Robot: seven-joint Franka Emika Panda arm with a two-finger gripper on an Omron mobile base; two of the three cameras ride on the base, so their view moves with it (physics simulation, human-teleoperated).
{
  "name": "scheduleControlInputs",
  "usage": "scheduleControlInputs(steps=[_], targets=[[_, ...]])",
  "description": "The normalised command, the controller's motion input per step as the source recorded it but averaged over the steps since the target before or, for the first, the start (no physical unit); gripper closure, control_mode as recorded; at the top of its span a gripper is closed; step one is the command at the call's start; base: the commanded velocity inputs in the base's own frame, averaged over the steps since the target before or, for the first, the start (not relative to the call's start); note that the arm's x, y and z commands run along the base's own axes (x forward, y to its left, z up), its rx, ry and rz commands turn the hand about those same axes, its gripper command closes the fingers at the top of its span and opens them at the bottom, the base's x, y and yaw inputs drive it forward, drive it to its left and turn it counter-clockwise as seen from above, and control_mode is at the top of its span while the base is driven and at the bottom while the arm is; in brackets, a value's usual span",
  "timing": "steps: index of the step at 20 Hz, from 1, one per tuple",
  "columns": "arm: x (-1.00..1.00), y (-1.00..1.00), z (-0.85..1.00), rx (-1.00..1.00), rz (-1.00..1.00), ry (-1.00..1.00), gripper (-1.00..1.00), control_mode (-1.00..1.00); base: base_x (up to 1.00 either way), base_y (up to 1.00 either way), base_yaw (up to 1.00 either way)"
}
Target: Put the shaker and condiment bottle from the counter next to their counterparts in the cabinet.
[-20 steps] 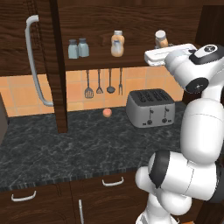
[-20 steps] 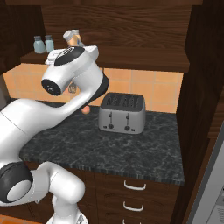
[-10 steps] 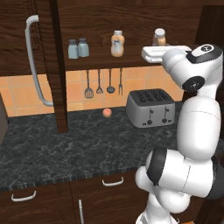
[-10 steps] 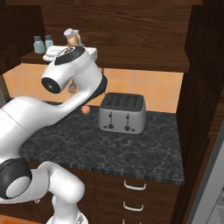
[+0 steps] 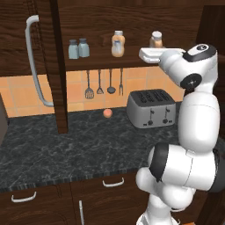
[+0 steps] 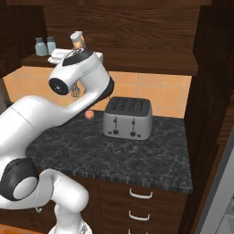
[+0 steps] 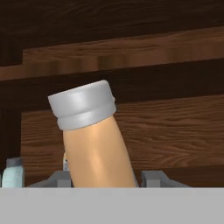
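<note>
- Gripper (image 7: 105, 183) sits at the bottom centre of the hand view, its dark finger tips pinching a rounded orange-tan condiment bottle (image 7: 96, 144) with a pale grey-white cap; the bottle leans toward the upper left of that frame.
- At the upper right of the left base view the same bottle (image 5: 156, 39) rises just above the white hand, level with the plank shelf (image 5: 99, 59) of the dark brown wooden wall cabinet (image 5: 132, 17); whether its base touches the plank I cannot tell.
- Its counterpart, a second orange-tan bottle (image 5: 117, 44), stands upper centre on the shelf, well apart from the held one; two small pale blue-grey shakers (image 5: 78, 48) with grey caps stand side by side further left, so the shaker half looks done.
- Lower in that frame, a silver four-slot toaster (image 5: 151, 107) and a small orange ball (image 5: 107, 113) rest on the black marble-veined counter (image 5: 66, 149).
- Risks, as I judge them: the lean could let the bottle topple if released as it is; letting go this far right would leave it short of its twin; sliding left too fast could knock the standing bottle over; a base off the shelf edge would drop it toward the toaster.
</note>
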Motion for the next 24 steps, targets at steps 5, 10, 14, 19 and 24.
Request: scheduleControlInputs(steps=[5, 10, 14, 19, 24], targets=[[0.07, 0.0, 0.0, 0.0, 0.0, 0.05, 1.0, -1.0, 0.0, 0.0, 0.0], [0.19, 0.0, -0.02, 0.03, 0.04, 0.16, 1.0, -1.0, 0.0, 0.0, 0.0], [0.34, 0.0, 0.11, 0.05, 0.01, 0.08, 1.0, -1.0, 0.0, 0.0, 0.0], [0.33, 0.09, 0.06, 0.05, 0.0, 0.04, 1.0, -1.0, 0.0, 0.0, 0.0], [0.05, 0.32, 0.08, 0.01, 0.0, 0.0, 1.0, -1.0, 0.0, 0.0, 0.0]])
